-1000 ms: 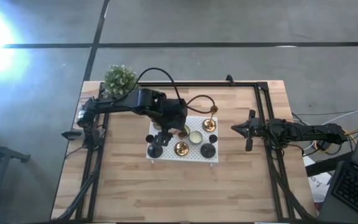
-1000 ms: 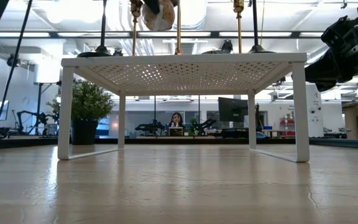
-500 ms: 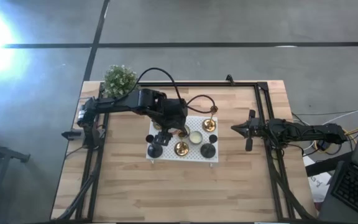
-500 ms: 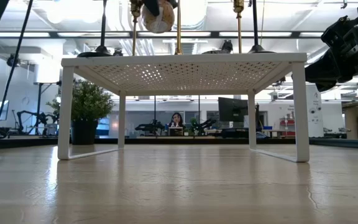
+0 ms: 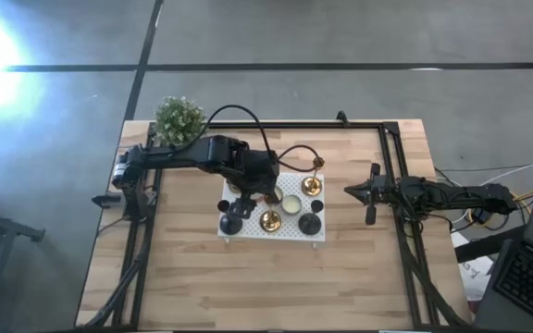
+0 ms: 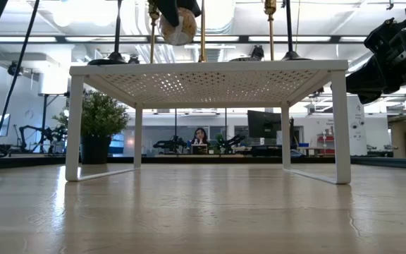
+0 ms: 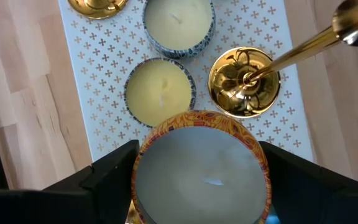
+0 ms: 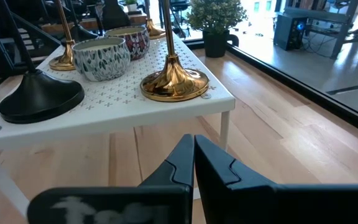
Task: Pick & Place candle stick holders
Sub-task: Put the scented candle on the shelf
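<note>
1. High view: a white perforated rack [image 5: 271, 231] stands mid-worktop [image 5: 202, 287]. On it are brass candle stick holders [image 5: 270, 220] with round shiny bases, one at the rack's front middle and another [image 5: 312, 186] at its right rear, plus black round-based holders at the left front [image 5: 232, 223] and right front [image 5: 310, 223]. The left claw [image 5: 268, 190] hangs over the rack's rear. The right claw [image 5: 352, 191] waits to the right of the rack, off it.

2. Low view: slim brass stems [image 6: 152, 32] and dark stems [image 6: 117, 28] rise from the rack's top; a patterned candle tin [image 6: 178, 25] hangs just above the rack between the left claw's fingers.

3. Left wrist view: the left claw's fingers [image 7: 114, 171] stand wide, clamped on a red-and-gold patterned candle tin [image 7: 201, 168] with pale wax. Below it on the rack lie two more candle tins [image 7: 160, 92] and a brass holder [image 7: 244, 81] with a smooth, shiny base and slanting stem.

4. Right wrist view: the right claw's fingers [image 8: 185, 158] are pressed together, empty, just in front of the rack's edge. On the rack, a brass holder [image 8: 174, 84] with a flared glossy base stands nearest; a black holder [image 8: 39, 93] with a domed base sits beside a leaf-patterned tin [image 8: 101, 56].
</note>
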You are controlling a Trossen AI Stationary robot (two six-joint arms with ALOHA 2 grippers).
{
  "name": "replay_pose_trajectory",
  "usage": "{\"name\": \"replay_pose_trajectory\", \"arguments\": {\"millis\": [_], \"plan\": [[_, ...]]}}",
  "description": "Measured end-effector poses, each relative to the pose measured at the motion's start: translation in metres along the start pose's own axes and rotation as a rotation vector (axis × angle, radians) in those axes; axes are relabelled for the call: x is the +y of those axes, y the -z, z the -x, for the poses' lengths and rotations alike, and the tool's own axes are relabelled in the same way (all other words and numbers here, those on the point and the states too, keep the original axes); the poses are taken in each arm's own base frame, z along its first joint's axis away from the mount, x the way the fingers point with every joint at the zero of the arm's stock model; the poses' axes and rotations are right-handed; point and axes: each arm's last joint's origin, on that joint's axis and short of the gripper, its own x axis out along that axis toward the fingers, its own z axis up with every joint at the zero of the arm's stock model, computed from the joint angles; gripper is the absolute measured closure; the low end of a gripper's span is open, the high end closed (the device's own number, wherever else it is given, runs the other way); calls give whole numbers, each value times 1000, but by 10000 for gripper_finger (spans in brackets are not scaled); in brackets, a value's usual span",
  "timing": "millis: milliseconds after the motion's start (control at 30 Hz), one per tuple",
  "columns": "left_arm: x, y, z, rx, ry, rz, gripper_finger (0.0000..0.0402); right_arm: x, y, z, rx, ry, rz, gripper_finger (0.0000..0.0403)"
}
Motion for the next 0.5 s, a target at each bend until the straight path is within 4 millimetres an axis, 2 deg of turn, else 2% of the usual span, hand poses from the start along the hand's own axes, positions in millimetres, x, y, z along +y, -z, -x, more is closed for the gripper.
{"name": "replay_pose_trajectory", "arguments": {"millis": [200, 500], "plan": [[0, 1, 1, 7, 1, 2, 103, 0, 0, 0, 1, 0, 0, 394], [1, 4, 13, -10, -38, 6, 103, 0, 0, 0, 1, 0, 0, 394]]}}
